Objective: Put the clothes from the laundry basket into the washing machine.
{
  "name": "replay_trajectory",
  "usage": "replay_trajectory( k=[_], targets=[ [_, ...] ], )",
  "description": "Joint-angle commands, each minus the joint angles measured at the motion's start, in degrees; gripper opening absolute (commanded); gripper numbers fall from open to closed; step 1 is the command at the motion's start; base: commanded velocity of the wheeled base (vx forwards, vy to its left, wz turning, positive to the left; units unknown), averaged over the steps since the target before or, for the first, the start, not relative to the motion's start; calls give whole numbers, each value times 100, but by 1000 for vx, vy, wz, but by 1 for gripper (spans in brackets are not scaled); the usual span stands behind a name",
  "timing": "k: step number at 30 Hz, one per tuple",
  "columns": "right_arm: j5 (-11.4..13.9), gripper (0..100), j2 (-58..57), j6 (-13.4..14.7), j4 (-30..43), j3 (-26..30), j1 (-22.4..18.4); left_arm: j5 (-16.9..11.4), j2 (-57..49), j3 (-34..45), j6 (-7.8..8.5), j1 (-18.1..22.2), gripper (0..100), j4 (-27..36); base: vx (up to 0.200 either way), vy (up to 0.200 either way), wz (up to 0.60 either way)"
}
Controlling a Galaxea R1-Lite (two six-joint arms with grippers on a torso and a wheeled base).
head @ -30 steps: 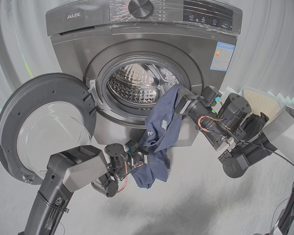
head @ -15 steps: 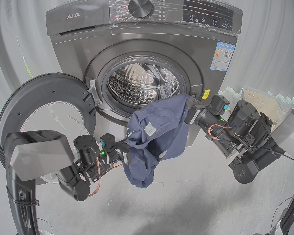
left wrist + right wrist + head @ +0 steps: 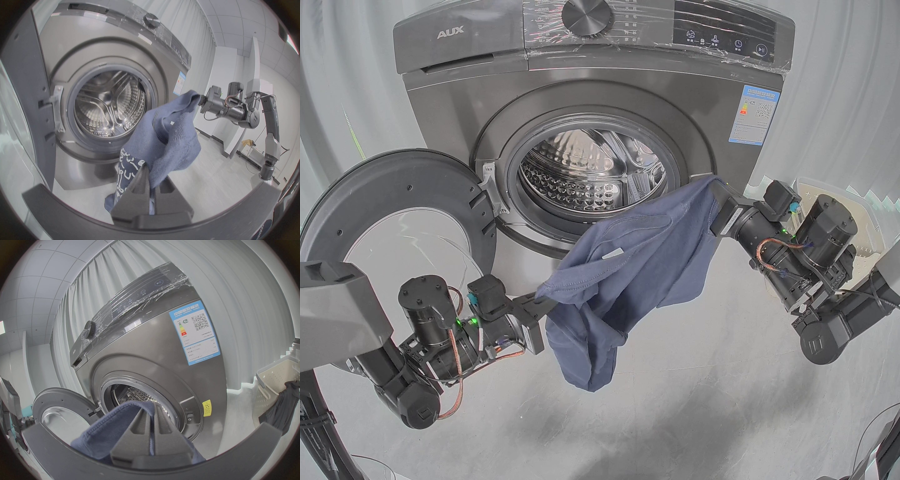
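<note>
My left gripper [image 3: 544, 305] and right gripper [image 3: 720, 201] each pinch an edge of a navy shirt [image 3: 631, 262]. It is stretched in the air between them, in front of the washing machine's open drum [image 3: 581, 169]. The slack lower fold hangs low. If I feed it in unevenly, it could snag on the opening's rim or slide out onto the floor [image 3: 687, 412].

We are looking at a lab-like test room: pale curtains [image 3: 850, 94] are hanging behind the washing machine [image 3: 456, 112], plastic film [image 3: 650, 28] is covering its top, ceiling tiles [image 3: 250, 18] spanning above.
</note>
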Motion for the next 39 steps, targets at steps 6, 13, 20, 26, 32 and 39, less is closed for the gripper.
replay_trajectory(
  k=[6, 13, 20, 26, 32, 39],
  targets=[
    [260, 0, -200, -1, -120, 378, -78, -32, -603, -418, -28, 597, 0, 7, 0, 0, 0],
    [471, 0, -454, -27, -128, 616, -175, 30, -928, -840, -80, 747, 0, 16, 0, 0, 0],
    [646, 0, -797, -18, -128, 721, -175, 38, -1034, -955, -151, 650, 0, 33, 0, 0, 0],
    [646, 0, -903, -9, -120, 616, -175, 109, -1025, -1113, -335, 580, 0, 42, 0, 0, 0],
    [629, 0, -912, -9, -111, 493, -201, 109, -1043, -1174, -406, 588, 0, 42, 0, 0, 0],
    [629, 0, -929, -9, -93, 422, -324, 109, -1034, -1209, -414, 606, 0, 51, 0, 0, 0]
  ],
)
